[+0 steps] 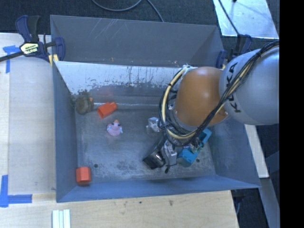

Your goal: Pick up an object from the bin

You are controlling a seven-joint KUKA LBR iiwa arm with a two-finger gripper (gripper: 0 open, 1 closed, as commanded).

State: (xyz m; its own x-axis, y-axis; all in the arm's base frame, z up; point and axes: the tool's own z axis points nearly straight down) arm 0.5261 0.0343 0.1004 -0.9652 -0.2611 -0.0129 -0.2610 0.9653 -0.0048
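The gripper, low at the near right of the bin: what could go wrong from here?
1. The gripper sits between a black thing and a blue thing that lie close together; it may catch both, or knock one aside.
2. Both lie near the bin's sloped front wall; a nudged thing could wedge against it and be hard to grasp.

The hand [167,156] is hanging low in the front right part of the grey bin [137,77], under the arm's orange cover [199,101]. A black block [152,162] is lying just beside it on the view's left, a blue piece [191,155] on its right. An orange wedge [107,109], a pink figure [114,128] and an orange cube [83,175] are lying well apart.
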